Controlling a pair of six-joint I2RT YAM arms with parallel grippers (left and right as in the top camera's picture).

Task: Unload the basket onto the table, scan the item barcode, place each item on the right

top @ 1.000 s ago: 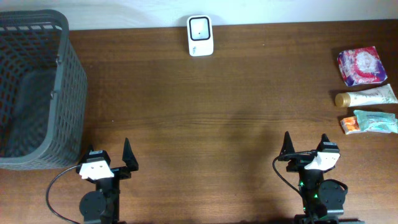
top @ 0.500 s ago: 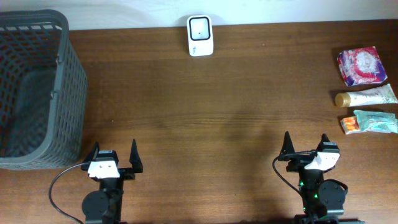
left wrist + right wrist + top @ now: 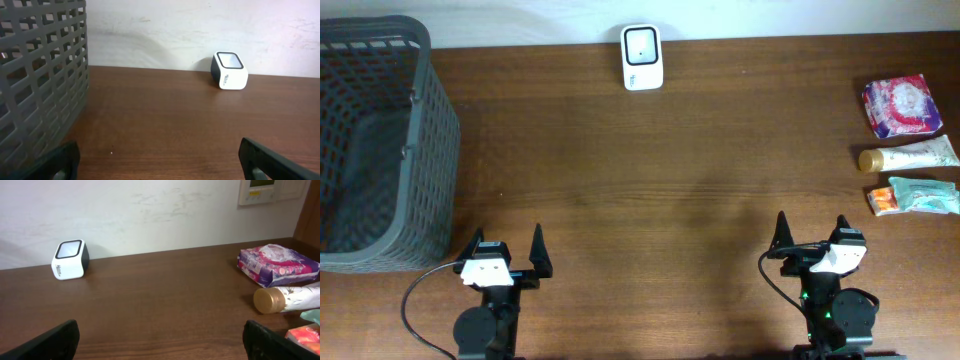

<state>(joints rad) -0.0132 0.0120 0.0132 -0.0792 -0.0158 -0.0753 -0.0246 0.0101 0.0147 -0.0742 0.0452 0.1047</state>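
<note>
The white barcode scanner [image 3: 642,57] stands at the table's far edge, its window facing up; it also shows as scanner [image 3: 230,71] and scanner [image 3: 70,260] in the wrist views. The items lie at the right edge: a purple-and-pink packet [image 3: 900,107], a tube with a gold cap [image 3: 910,157] and a teal-and-orange packet [image 3: 915,196]. No barcode shows on them. My left gripper [image 3: 506,252] is open near the front left, just right of the grey basket. My right gripper [image 3: 810,235] is open at the front right, a short way left of the items. Both hold nothing.
A tall grey mesh basket [image 3: 375,150] fills the left end of the table, close to the left arm, and rises at the left as basket [image 3: 40,75]. A wall plate [image 3: 262,190] hangs behind the items.
The left gripper has shifted a little to the right and turned to face straight ahead. The right arm and the items have stayed still.
</note>
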